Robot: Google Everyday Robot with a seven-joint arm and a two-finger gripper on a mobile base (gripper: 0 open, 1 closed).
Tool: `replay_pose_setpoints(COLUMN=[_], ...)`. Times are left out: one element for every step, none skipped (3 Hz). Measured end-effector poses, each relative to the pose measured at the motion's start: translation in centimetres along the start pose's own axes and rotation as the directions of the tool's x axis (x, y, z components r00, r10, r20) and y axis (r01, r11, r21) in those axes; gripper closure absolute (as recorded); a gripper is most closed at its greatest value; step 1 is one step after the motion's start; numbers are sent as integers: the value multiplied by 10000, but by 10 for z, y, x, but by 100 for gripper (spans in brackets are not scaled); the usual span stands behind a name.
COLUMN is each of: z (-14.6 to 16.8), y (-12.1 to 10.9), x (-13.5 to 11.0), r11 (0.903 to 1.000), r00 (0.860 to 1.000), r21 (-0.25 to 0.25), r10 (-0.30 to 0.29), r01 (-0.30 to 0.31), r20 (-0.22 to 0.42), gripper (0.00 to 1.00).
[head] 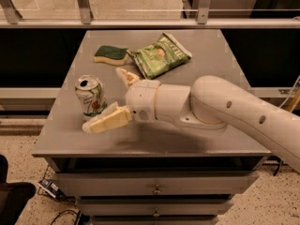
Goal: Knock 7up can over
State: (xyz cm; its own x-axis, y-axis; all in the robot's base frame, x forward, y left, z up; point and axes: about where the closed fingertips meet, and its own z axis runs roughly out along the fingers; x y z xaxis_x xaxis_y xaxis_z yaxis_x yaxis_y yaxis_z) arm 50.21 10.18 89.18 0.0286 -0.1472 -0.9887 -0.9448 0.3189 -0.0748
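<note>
Your gripper (108, 100), wide open and empty, sits low just right of the upright can (90, 96), probably to grasp it.

7up can (90, 96): glossy metal | pincer (102, 100) beside it: matt cream plastic

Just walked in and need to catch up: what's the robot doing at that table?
The robot's arm reaches across the table from the right, toward the 7up can near the left edge. Its gripper is open, with one finger low by the can's base and the other farther back. The can stands upright, not yet grasped. I can't tell whether the finger touches it. A sponge and a chip bag lie at the back.
</note>
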Motion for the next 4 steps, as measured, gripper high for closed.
replay_pose_setpoints(z=[17, 35, 37, 39], y=[4, 8, 9, 11], x=[6, 5, 5, 4], r11=[9997, 9996, 9995, 9993], r00=[9969, 9875, 9863, 9862], r21=[-104, -274, -330, -363], r10=[239, 54, 35, 25], r01=[-232, -11, 19, 36], r20=[744, 1572, 1650, 1657], gripper=[0, 18, 41, 65])
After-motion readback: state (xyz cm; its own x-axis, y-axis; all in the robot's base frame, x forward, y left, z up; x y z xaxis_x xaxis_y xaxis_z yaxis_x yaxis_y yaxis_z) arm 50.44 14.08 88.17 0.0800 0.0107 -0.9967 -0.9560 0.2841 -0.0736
